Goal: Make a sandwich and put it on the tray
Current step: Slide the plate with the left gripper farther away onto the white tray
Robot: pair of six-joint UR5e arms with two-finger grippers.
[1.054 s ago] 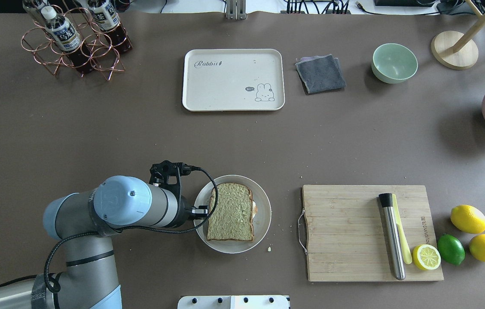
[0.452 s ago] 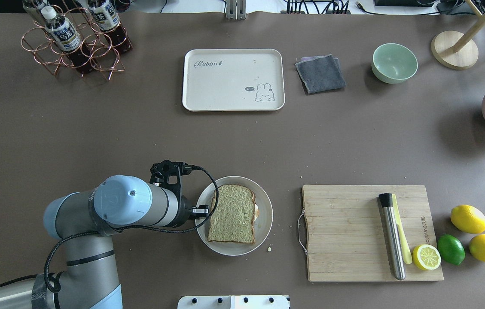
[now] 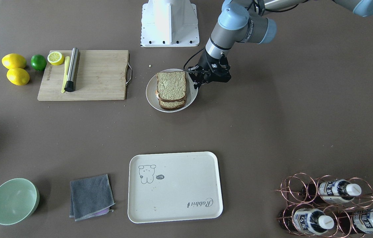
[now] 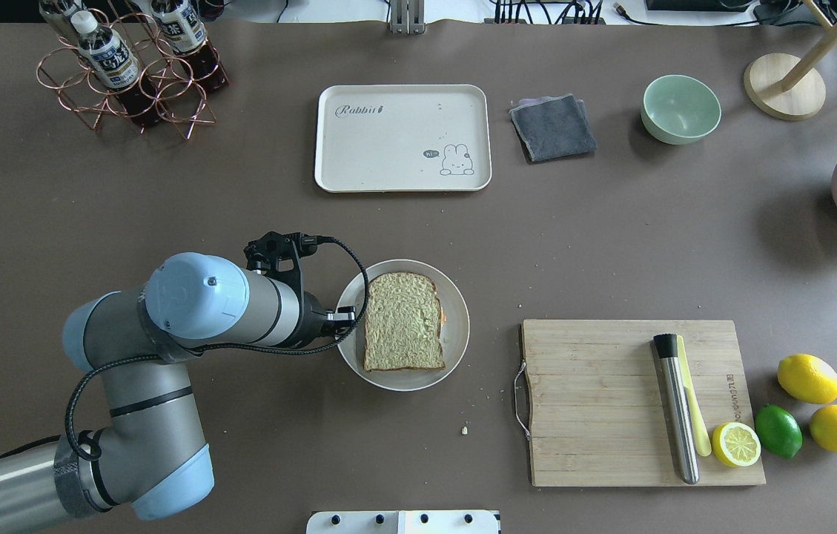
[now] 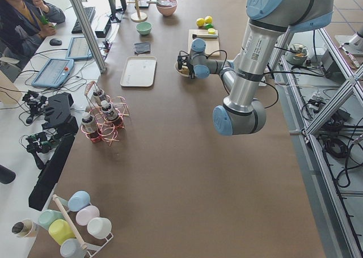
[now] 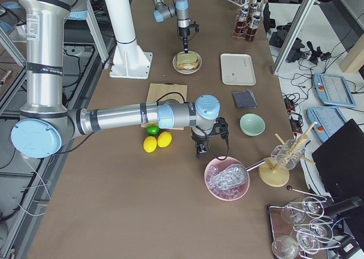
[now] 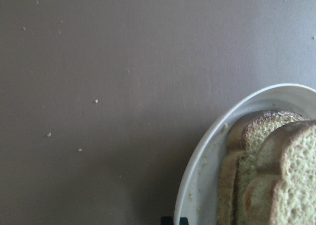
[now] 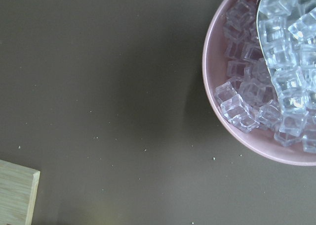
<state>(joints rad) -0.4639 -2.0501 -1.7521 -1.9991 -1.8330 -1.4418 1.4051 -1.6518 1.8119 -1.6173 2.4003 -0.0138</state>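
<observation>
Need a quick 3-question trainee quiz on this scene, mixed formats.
1. True or false: the sandwich lies on the tray.
2. Which gripper is at the rim of the plate? A) left B) right C) neither
3. Fill in: the pink bowl holds ____.
Key: 1 false, it is on the plate; 2 A, the left gripper; 3 ice cubes.
</observation>
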